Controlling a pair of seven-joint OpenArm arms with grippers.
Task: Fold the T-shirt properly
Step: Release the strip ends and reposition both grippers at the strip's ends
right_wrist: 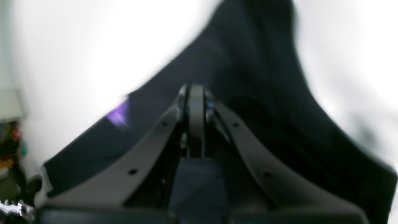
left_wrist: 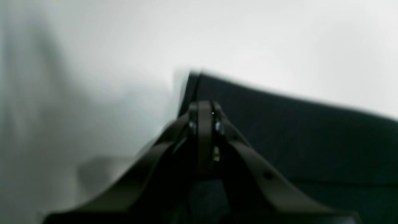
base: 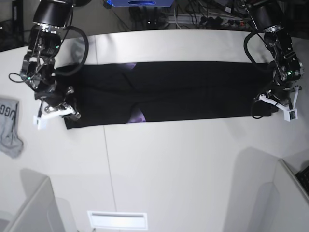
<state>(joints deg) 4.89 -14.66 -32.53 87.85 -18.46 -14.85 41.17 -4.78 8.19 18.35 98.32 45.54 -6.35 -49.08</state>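
Observation:
The black T-shirt [base: 183, 92] lies as a long band across the white table [base: 183, 169], with a bit of purple print [base: 137, 116] showing at its near edge. At the band's near corner on the view's right sits my left gripper [base: 257, 112], shut on the cloth. The blurred left wrist view shows its closed tips [left_wrist: 203, 107] over the dark T-shirt [left_wrist: 295, 133]. My right gripper [base: 72, 115] is shut on the opposite near corner. In the right wrist view its tips [right_wrist: 196, 90] meet on the T-shirt [right_wrist: 255, 77], beside a purple patch [right_wrist: 118, 115].
A small grey garment with lettering [base: 8, 125] lies at the table's left edge. Grey panels stand at the near left [base: 29, 208] and near right [base: 289, 193] corners. Cables and a blue box [base: 140, 3] sit behind the table.

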